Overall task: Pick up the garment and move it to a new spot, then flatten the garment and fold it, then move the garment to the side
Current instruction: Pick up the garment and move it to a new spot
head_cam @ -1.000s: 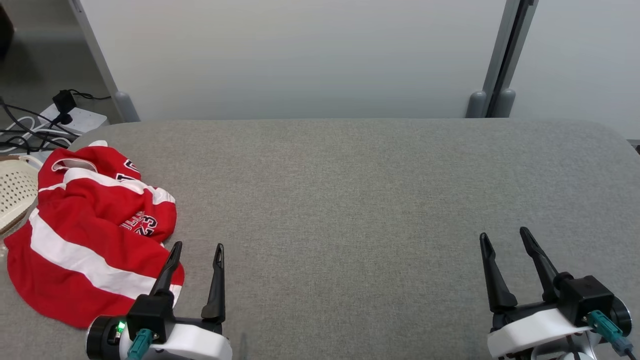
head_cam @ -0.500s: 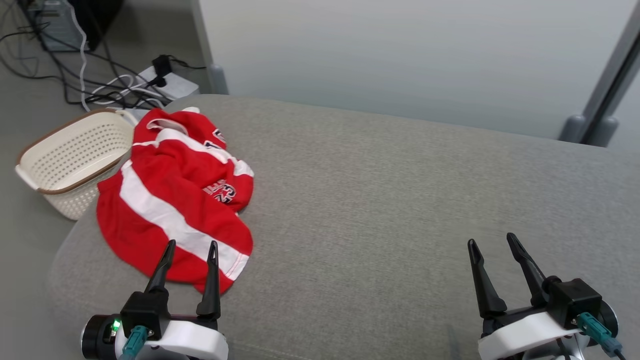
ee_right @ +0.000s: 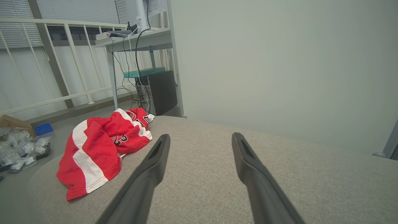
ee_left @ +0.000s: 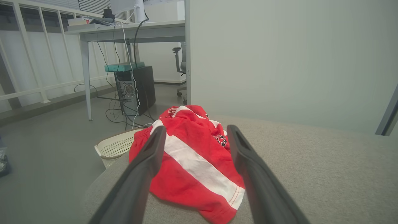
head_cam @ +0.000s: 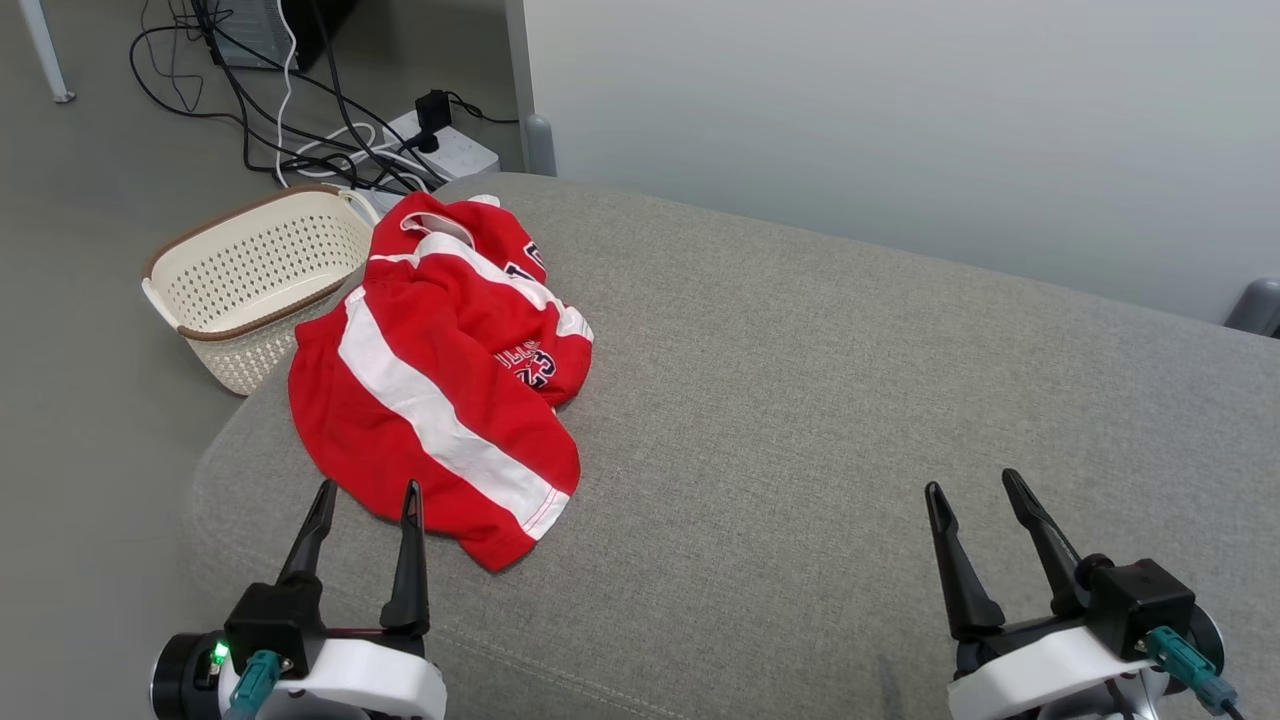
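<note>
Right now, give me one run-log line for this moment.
garment: crumpled on grey cushion, beside basket | left gripper: open, aimed at garment | right gripper: open, empty | pickup: not yet done

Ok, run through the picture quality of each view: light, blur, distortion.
Head view: soft even light, no glare, the garment sharp with a faint shadow at its edge. Left wrist view: the near left fingers look soft, the garment beyond them crisp, the windows washed out. Right wrist view: right fingers equally soft, the railing leaning, probably from the wide lens.
</note>
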You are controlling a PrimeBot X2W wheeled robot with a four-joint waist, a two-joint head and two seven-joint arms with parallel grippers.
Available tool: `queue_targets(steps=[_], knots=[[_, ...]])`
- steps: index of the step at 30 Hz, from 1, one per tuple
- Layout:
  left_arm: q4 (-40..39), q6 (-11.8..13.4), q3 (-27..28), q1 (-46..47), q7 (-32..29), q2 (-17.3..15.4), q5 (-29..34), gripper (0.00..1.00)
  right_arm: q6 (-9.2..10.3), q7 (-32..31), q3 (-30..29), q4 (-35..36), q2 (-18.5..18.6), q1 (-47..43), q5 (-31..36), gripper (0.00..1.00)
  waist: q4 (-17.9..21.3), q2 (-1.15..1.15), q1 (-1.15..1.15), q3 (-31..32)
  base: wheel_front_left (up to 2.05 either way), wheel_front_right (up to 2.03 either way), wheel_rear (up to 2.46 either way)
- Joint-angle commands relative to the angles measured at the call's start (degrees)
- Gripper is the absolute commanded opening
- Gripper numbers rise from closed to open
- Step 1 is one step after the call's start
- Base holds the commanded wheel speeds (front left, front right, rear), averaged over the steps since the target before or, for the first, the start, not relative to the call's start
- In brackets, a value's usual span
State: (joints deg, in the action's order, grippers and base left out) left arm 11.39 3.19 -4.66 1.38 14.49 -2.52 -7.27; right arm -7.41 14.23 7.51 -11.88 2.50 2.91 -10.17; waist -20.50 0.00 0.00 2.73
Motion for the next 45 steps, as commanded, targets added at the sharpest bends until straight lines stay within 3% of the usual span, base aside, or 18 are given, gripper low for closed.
queue_targets(steps=[1,13,27,35,45], knots=[[-0.9,1.0,2.0,2.3,0.5,-0.4,-1.4,1.00,-0.08,0.8,1.5,1.2,0.4,1.0,-0.2,1.00,0.4,0.00,0.00,0.1,0.00,0.00,0.00],[5.3,2.6,4.2,6.8,0.5,-0.4,-11.0,1.00,-0.08,0.8,2.6,0.9,2.2,1.8,0.4,1.00,3.3,0.00,0.00,-3.7,0.00,0.00,0.00],[20.9,2.7,4.3,24.6,0.5,-0.4,-19.4,1.00,-0.08,0.8,5.2,1.9,8.8,9.3,-0.2,1.00,6.0,0.00,0.00,-17.5,0.00,0.00,0.00],[31.7,3.8,7.8,32.4,0.5,-0.4,-20.5,1.00,-0.08,0.8,5.7,2.0,10.2,12.0,-0.8,1.00,8.9,0.00,0.00,-22.0,0.00,0.00,0.00],[41.2,4.4,13.4,37.8,0.5,-0.7,-16.6,1.00,-0.08,0.8,5.9,2.1,10.7,13.6,-1.3,1.00,11.0,0.00,0.00,-24.2,0.00,0.00,0.00]])
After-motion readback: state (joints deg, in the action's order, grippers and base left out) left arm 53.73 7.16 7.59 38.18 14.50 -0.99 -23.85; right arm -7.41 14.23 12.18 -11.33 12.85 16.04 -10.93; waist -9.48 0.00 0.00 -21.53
